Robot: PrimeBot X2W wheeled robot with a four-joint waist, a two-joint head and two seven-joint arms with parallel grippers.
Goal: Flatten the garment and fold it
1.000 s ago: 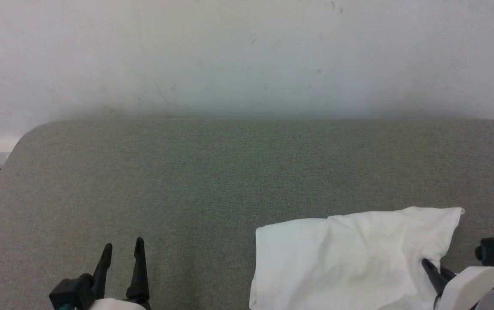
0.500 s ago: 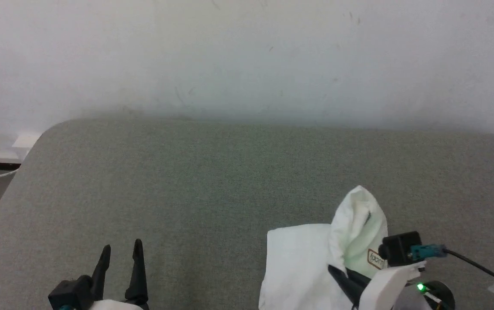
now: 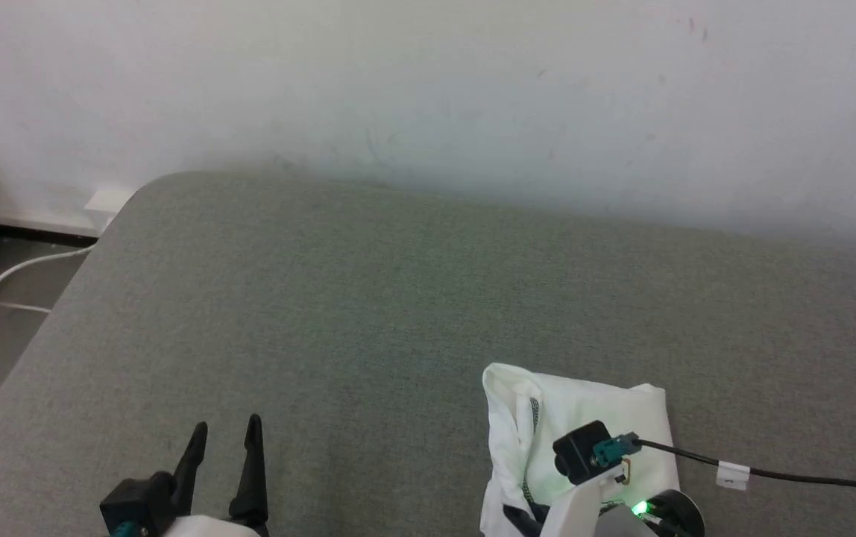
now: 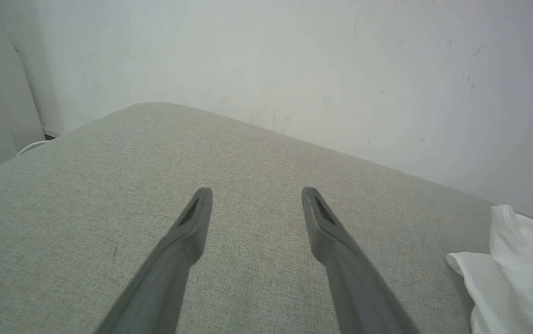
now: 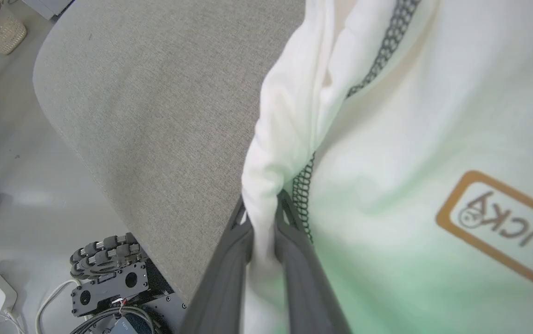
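Two claws are mine; my right claw (image 5: 263, 209) is clamped on a bunched fold of the garment (image 3: 584, 406), beside its dark zigzag stitching (image 5: 301, 185); the garment lies crumpled at the near right of the grey cushion (image 3: 368, 298); my left claw (image 3: 227, 431) hangs spread wide and empty at the near left, well apart from it.

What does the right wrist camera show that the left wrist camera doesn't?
Right wrist view: the right gripper shut on a bunched fold of the garment, dark zigzag stitching, a tan label, a wheeled base below. Left wrist view: the left gripper, open above the grey cushion, and the white wall. Both share the garment and cushion.
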